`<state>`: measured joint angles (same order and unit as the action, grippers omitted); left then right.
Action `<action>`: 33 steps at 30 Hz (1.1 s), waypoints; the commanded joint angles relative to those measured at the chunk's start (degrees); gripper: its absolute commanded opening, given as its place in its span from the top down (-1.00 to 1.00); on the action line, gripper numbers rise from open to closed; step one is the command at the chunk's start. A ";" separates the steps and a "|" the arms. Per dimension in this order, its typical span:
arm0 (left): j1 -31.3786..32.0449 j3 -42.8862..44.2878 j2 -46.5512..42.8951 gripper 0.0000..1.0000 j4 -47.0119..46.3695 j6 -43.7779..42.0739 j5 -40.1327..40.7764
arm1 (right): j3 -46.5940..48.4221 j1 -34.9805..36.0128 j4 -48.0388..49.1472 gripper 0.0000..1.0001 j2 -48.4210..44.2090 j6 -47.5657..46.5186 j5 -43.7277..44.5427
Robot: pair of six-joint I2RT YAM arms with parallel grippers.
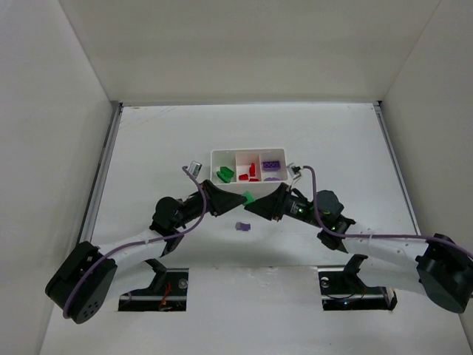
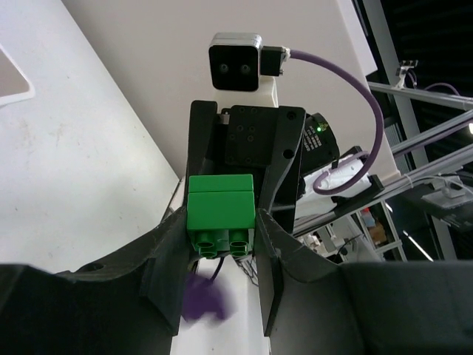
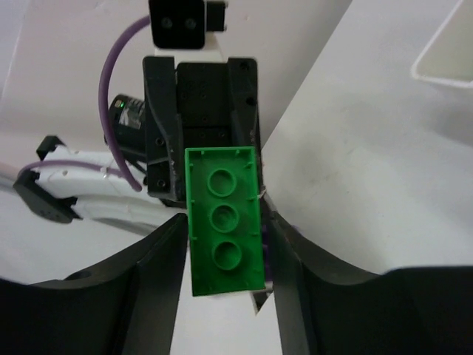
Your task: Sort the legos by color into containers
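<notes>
A green brick (image 1: pixel 248 197) hangs above the table just in front of the white tray (image 1: pixel 214 154), between both grippers, which meet tip to tip. My left gripper (image 2: pixel 220 240) is shut on one end of the green brick (image 2: pixel 220 211). My right gripper (image 3: pixel 225 244) is closing its jaws on the other end of the green brick (image 3: pixel 224 222), which reaches deep between the fingers. A purple piece (image 1: pixel 242 226) lies on the table below them and shows blurred in the left wrist view (image 2: pixel 203 299). The tray holds green pieces (image 1: pixel 225 174) on the left, red pieces (image 1: pixel 249 172) in the middle and purple pieces (image 1: pixel 271 164) on the right.
White walls enclose the table on three sides. Both arms' bases (image 1: pixel 336 285) sit at the near edge. A corner of the tray shows in the right wrist view (image 3: pixel 451 59).
</notes>
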<state>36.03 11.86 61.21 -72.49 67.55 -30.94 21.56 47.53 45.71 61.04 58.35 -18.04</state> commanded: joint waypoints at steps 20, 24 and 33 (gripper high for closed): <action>-3.73 0.45 -1.97 0.67 -7.76 -1.01 2.37 | 0.24 -0.99 2.54 -0.65 1.80 -1.83 1.16; -6.45 0.97 -1.80 0.67 -5.74 -1.10 7.46 | -1.96 0.59 0.61 -0.67 3.38 -3.85 4.85; -14.45 1.33 -7.58 0.67 6.46 -0.31 19.68 | 10.67 11.74 -14.40 -0.36 18.92 -13.25 24.95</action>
<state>23.51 11.88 57.52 -68.07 67.59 -16.69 24.77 55.44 36.32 76.03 50.57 -3.66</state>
